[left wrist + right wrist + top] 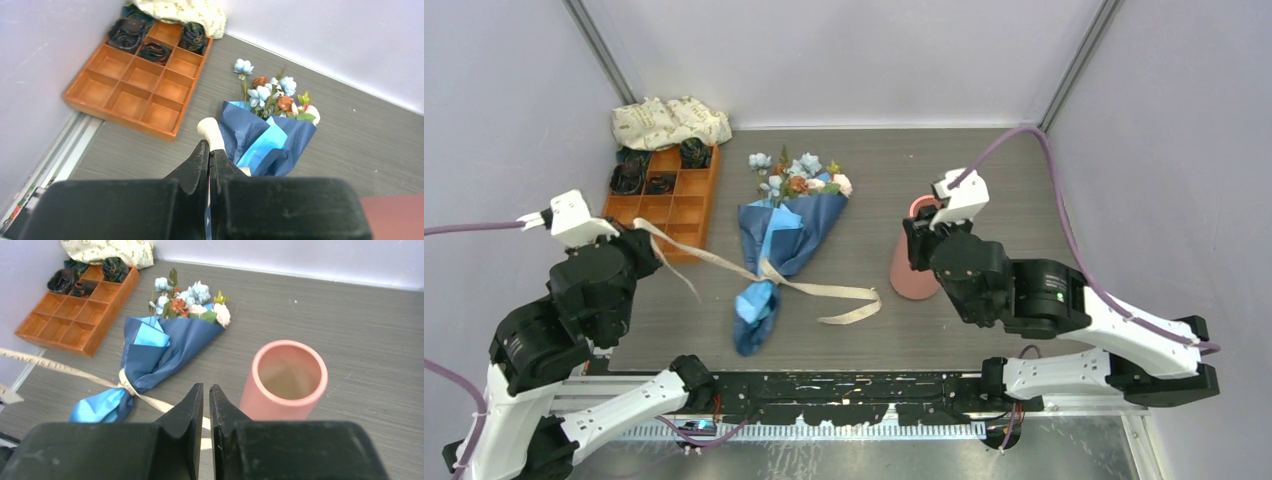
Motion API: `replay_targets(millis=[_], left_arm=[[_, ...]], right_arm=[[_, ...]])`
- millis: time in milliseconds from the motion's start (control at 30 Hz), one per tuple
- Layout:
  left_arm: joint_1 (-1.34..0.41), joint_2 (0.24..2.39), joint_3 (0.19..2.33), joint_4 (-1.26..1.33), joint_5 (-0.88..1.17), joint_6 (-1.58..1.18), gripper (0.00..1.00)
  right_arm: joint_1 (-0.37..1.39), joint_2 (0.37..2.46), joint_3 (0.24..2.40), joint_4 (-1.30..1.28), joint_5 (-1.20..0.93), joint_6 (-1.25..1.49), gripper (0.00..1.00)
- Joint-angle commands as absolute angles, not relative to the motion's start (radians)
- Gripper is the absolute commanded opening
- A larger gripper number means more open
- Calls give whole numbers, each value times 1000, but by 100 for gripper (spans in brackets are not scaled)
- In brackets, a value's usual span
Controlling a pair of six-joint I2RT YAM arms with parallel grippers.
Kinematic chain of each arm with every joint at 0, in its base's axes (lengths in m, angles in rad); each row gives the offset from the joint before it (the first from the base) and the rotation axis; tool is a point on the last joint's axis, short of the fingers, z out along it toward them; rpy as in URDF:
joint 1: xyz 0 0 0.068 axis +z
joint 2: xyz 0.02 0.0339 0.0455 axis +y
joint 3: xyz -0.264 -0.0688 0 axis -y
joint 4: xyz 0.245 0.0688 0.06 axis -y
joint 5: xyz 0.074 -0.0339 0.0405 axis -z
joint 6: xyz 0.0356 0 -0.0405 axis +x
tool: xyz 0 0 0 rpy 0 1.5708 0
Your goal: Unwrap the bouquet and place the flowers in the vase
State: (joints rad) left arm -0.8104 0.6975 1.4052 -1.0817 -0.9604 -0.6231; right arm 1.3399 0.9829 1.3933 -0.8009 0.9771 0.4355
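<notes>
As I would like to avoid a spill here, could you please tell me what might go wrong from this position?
The left pincer is shut on the ribbon, which runs to the knot on the bouquet. Nothing pins the bouquet, so pulling may drag it along rather than untie it. The vase stands upright close beside the right pincer, so a sideways sweep of that arm could topple it.
</notes>
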Motion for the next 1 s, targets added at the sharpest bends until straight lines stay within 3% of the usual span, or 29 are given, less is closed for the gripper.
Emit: replay_targets(millis=[0, 100, 233, 400, 467, 533, 667, 967], left_arm=[[-810, 677, 1407, -1164, -1054, -685, 0], [-810, 660, 1370, -1125, -952, -642, 6], [-810, 609, 1258, -1008, -756, -607, 33], [-810, 547, 1195, -952, -695, -592, 58], [-810, 537, 1212, -923, -633, -541, 74], [-810, 531, 1218, -881, -534, -485, 97], [-810, 524, 1186, -832, -468, -483, 99], [-810, 482, 1027, -866, -548, -600, 84]], right_arm=[[1344, 1123, 1535, -718, 1016, 326, 18], [1341, 1252, 1596, -728, 976, 325, 24], [1319, 1394, 1627, -721, 845, 381, 39], [1245, 1528, 1601, -629, 582, 461, 43], [1215, 1574, 1591, -602, 511, 478, 44], [1185, 1622, 1589, -574, 439, 485, 48], [1159, 1741, 1632, -551, 344, 493, 52], [1128, 1988, 1749, -549, 188, 526, 52]])
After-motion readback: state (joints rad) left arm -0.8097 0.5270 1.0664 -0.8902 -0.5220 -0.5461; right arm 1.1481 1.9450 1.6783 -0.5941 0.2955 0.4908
